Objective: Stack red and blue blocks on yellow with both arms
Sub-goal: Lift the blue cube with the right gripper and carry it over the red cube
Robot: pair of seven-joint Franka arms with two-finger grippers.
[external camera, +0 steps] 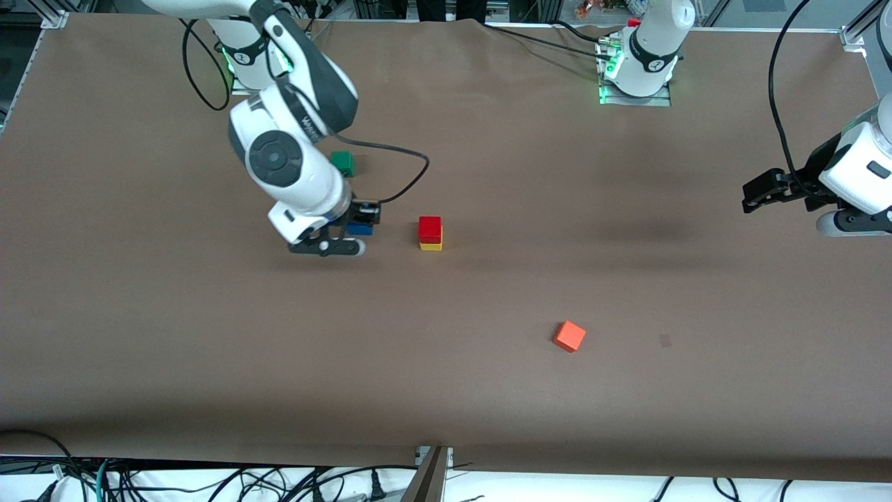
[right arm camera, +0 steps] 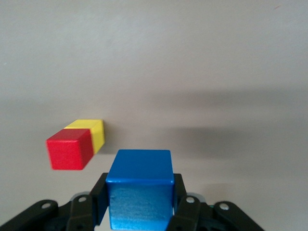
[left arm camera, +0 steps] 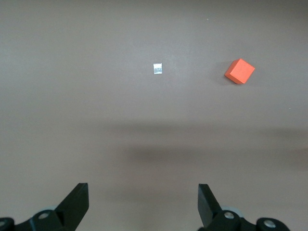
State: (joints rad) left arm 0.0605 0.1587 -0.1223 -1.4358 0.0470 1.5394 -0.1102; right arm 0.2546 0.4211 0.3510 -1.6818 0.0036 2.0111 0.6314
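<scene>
The red block [external camera: 430, 228] sits on top of the yellow block [external camera: 431, 245] near the table's middle; both show in the right wrist view, red [right arm camera: 70, 149] on yellow [right arm camera: 91, 132]. My right gripper [external camera: 359, 224] is shut on the blue block [external camera: 360, 228], held above the table beside the stack, toward the right arm's end. In the right wrist view the blue block [right arm camera: 139, 190] fills the space between the fingers. My left gripper [external camera: 756, 194] is open and empty, up over the left arm's end of the table, waiting; its fingertips [left arm camera: 77, 202] stand wide apart.
A green cube [external camera: 342, 163] lies farther from the front camera than the right gripper. An orange-red cube [external camera: 569, 336] lies nearer the front camera, also in the left wrist view [left arm camera: 239, 71]. A small pale tape patch [left arm camera: 157, 69] marks the brown table cover [external camera: 627, 279].
</scene>
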